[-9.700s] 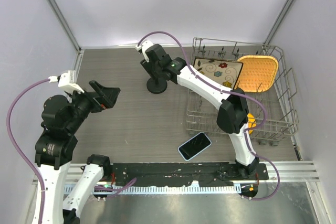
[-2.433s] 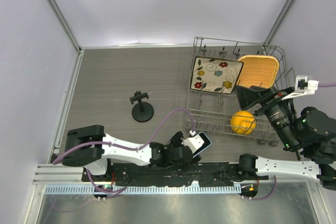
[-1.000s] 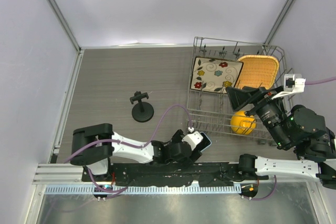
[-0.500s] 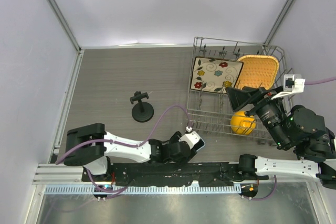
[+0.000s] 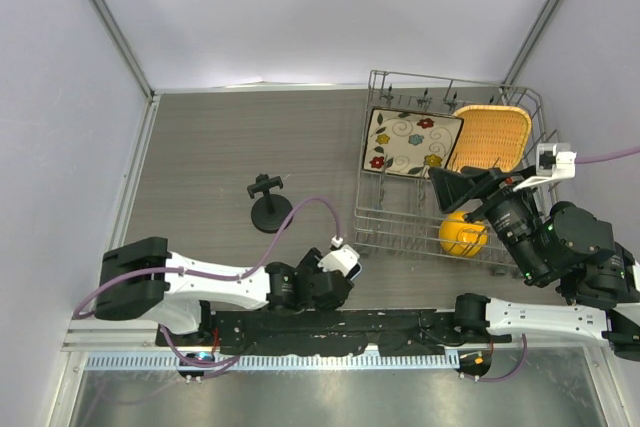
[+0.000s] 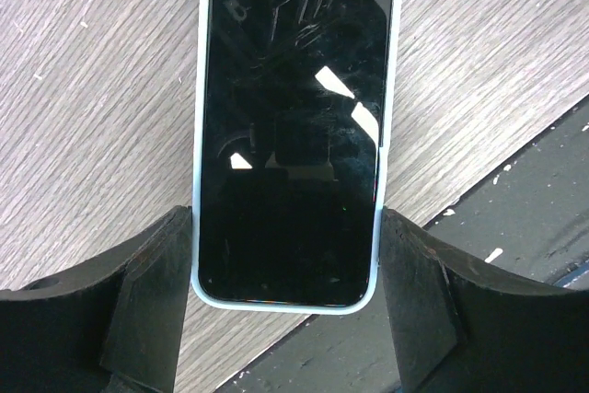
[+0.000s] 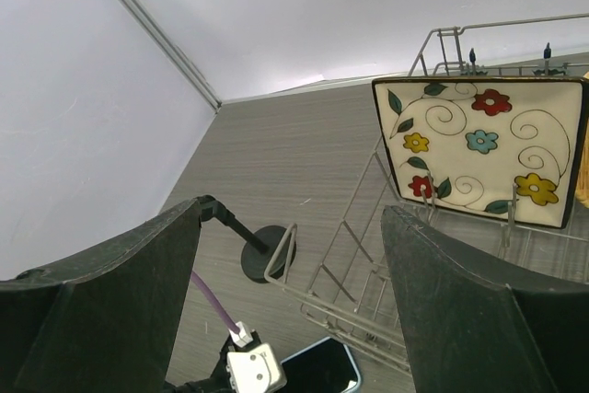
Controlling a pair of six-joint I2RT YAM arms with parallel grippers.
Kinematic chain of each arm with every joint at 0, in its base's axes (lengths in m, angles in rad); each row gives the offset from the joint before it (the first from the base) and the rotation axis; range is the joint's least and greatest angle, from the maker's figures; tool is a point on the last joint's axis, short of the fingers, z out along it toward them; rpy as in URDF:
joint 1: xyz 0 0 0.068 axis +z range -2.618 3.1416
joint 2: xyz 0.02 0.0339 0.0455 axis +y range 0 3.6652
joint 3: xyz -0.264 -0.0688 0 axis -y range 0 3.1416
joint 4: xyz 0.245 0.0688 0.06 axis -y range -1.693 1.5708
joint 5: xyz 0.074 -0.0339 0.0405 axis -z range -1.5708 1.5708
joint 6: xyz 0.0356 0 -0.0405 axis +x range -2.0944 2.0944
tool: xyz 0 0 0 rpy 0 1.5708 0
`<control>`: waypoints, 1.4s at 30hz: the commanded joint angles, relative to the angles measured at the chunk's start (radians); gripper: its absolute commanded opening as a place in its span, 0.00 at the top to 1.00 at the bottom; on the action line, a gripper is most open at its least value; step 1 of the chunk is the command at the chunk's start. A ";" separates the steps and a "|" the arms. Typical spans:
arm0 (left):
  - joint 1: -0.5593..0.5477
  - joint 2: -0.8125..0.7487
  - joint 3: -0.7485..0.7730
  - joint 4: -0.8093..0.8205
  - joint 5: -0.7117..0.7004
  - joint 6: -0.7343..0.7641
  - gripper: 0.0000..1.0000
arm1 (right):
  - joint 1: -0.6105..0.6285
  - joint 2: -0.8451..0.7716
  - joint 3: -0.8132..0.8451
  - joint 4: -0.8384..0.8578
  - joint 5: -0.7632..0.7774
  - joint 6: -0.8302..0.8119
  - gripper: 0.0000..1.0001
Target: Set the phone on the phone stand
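The phone [image 6: 290,117], black screen with a pale blue rim, sits between the fingers of my left gripper [image 6: 285,218], which press on its two long edges. It hangs over the wood table and the black strip at the near edge. In the top view my left gripper [image 5: 340,267] covers nearly all of the phone. The right wrist view shows part of the phone [image 7: 317,370] at the bottom. The phone stand [image 5: 270,209] stands alone on the table, up and left of the left gripper; it also shows in the right wrist view [image 7: 260,262]. My right gripper [image 5: 455,185] is open, empty and raised over the rack.
A wire dish rack [image 5: 372,227] fills the right side. It holds a flowered plate [image 5: 412,142], an orange tray [image 5: 492,137] and a yellow-orange bowl [image 5: 460,232]. The black mounting plate [image 5: 400,325] runs along the near edge. Walls close in the left, back and right.
My left gripper has closed on the phone and moved left with it, away from the rack's corner. The right arm has barely moved over the last second.
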 commanded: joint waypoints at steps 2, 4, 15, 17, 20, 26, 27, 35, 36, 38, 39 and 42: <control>0.000 0.043 0.035 -0.039 -0.042 -0.037 0.55 | 0.003 0.002 -0.001 0.045 0.012 -0.019 0.16; -0.001 0.082 0.055 -0.041 -0.031 -0.035 0.28 | 0.003 0.002 0.002 0.045 0.009 -0.019 0.15; 0.083 0.102 0.054 0.099 0.062 0.044 0.00 | 0.003 -0.001 0.000 0.043 -0.006 -0.003 0.15; 0.098 0.102 0.034 0.131 0.082 0.055 0.00 | 0.001 -0.001 0.003 0.042 -0.008 0.002 0.16; 0.120 0.102 0.011 0.180 0.133 0.083 0.00 | 0.001 0.002 0.002 0.042 -0.006 -0.001 0.16; 0.118 0.157 0.049 0.185 0.207 0.112 0.00 | 0.001 0.016 0.003 0.051 -0.009 -0.006 0.16; 0.120 0.169 0.052 0.183 0.207 0.110 0.00 | 0.001 0.017 0.003 0.051 -0.009 -0.004 0.16; 0.120 0.227 0.071 0.125 0.158 0.086 0.07 | 0.001 0.008 0.002 0.046 -0.006 0.004 0.16; 0.120 0.235 0.077 0.108 0.152 0.081 0.09 | 0.001 0.007 0.000 0.046 -0.006 0.004 0.16; 0.120 0.250 0.077 0.102 0.139 0.072 0.12 | 0.001 0.008 -0.001 0.046 -0.006 0.004 0.16; 0.120 0.252 0.077 0.094 0.135 0.067 0.16 | 0.001 0.008 -0.001 0.045 -0.006 0.002 0.16; 0.118 0.270 0.077 0.079 0.128 0.063 0.27 | 0.001 0.007 -0.001 0.042 -0.008 0.004 0.16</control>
